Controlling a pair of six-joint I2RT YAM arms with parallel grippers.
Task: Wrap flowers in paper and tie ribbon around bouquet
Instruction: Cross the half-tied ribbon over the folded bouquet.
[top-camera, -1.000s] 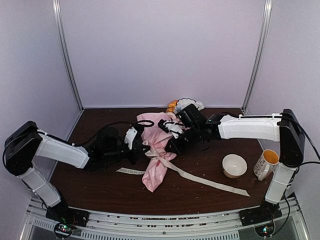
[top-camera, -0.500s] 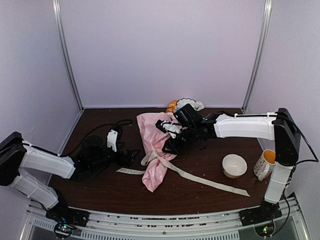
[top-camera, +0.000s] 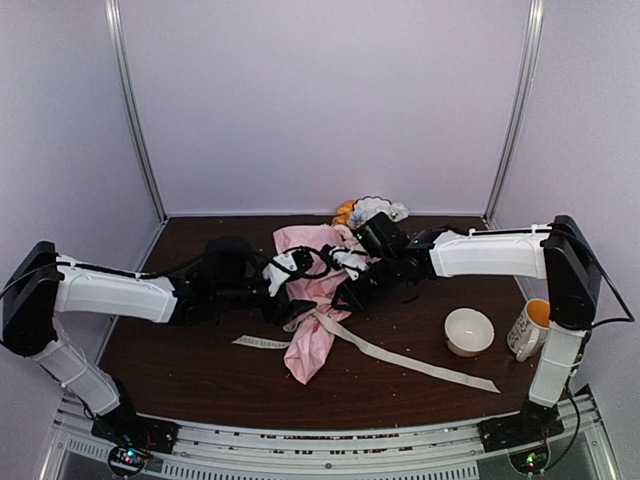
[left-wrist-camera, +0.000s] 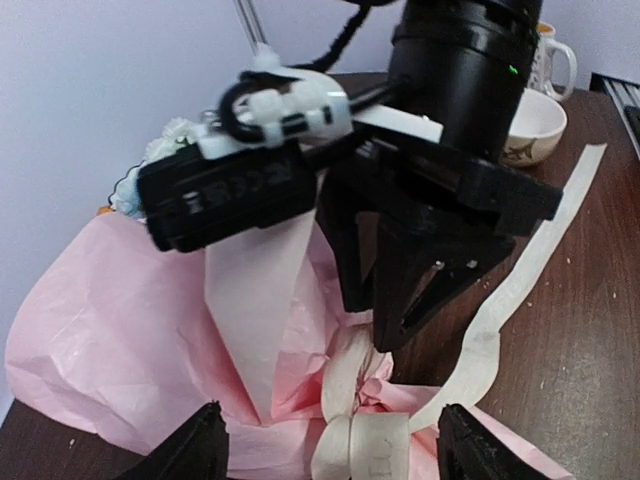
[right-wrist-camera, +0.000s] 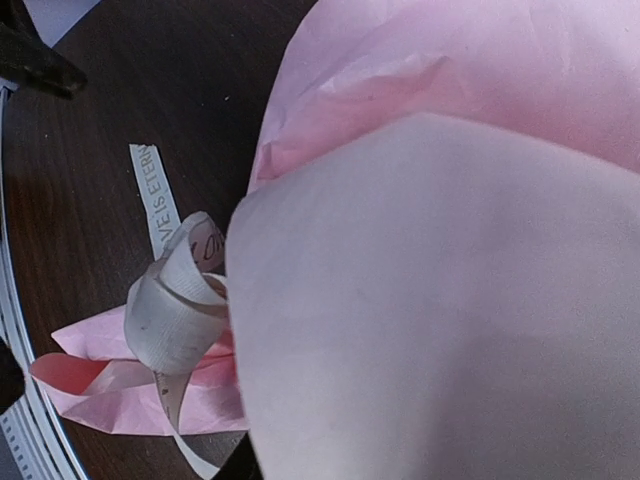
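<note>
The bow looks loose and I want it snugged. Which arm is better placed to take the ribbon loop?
Left, probably: the left gripper, open, brackets the ribbon loop between its fingers; the right gripper hangs above it, tips pointing down.

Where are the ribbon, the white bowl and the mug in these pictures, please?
ribbon (right-wrist-camera: 165, 320): right wrist view, on its curled loop.
white bowl (top-camera: 469, 329): top external view, on its bare inside.
mug (top-camera: 526, 336): top external view, on its patterned side.
</note>
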